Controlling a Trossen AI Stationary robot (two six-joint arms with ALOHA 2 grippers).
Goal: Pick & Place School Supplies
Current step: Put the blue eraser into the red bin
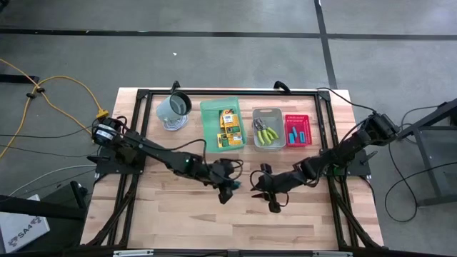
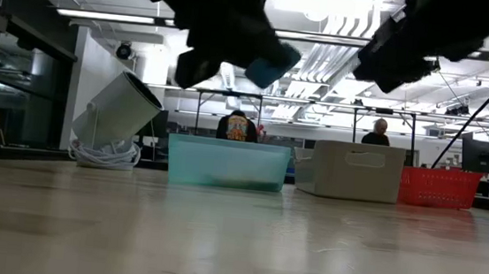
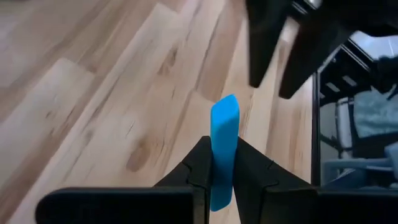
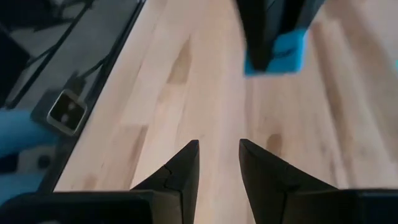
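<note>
My left gripper (image 1: 230, 187) hangs over the table's middle, shut on a stubby cyan-blue piece (image 3: 224, 149), which also shows in the low view (image 2: 266, 68) and the right wrist view (image 4: 285, 53). My right gripper (image 1: 265, 191) is just to its right, open and holding nothing, its fingers (image 4: 217, 163) above bare wood. The yellow-orange boxes (image 1: 229, 125) lie in the green tray (image 1: 222, 123). The yellow-green-handled tools (image 1: 267, 133) lie in the grey tray (image 1: 268, 127). More blue pieces (image 1: 297, 132) lie in the red tray (image 1: 298, 130). My left gripper pinches the cyan-blue piece between its two fingers (image 3: 200, 163), by the piece's lower half (image 3: 222, 177). The upper half (image 3: 225, 115) sticks out past the fingertips. The piece is lifted clear of the table.
A grey-green mug (image 1: 173, 107) lies tipped on a coiled white cord (image 1: 174, 124) at the far left, left of the green tray. The three trays stand in a row along the far edge. Bare wood spreads over the near half of the table (image 1: 214, 221).
</note>
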